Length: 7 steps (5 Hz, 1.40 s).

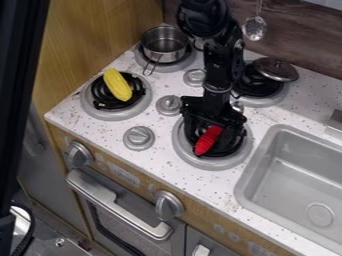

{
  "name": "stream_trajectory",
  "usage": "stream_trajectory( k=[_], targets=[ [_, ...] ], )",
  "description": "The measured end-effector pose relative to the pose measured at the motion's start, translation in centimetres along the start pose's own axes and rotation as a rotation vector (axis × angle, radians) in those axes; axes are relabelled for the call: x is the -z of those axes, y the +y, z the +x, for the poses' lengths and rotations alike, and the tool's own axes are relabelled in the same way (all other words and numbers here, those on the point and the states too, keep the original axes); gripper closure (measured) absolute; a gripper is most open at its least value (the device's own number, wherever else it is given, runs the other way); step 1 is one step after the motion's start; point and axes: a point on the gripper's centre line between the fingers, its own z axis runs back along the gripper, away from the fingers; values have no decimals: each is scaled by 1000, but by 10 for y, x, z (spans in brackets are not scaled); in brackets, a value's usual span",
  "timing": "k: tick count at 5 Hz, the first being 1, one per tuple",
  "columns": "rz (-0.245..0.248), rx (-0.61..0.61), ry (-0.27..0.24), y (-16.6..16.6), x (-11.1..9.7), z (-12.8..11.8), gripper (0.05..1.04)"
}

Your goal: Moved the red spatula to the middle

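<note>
Gripper [214,117] hangs over a burner [195,159]; I cannot tell whether it is open or closed. Just beneath it, the red spatula [208,140] slants across the coils. Left of the gripper in view is yellow corn [117,85]; behind, a metal pot [163,46] leftward, a lid [275,69] rightward. The sink [294,165] is to its right.

Black robot arm [220,65] with rounded, shiny joints, a narrow grey band [216,89] near the wrist, and a broad, angular black gripper [210,138].
</note>
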Motion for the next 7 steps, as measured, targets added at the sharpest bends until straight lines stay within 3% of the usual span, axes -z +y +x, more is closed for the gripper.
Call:
stream_trajectory(
  k=[2,4,6,7],
  targets=[
    [-4,-5,23,-2,7,-4,648],
    [-14,-14,26,1,6,-4,669],
    [-4,-239,-21,79,-10,13,669],
    [23,-257,-13,98,-7,18,669]
  ],
)
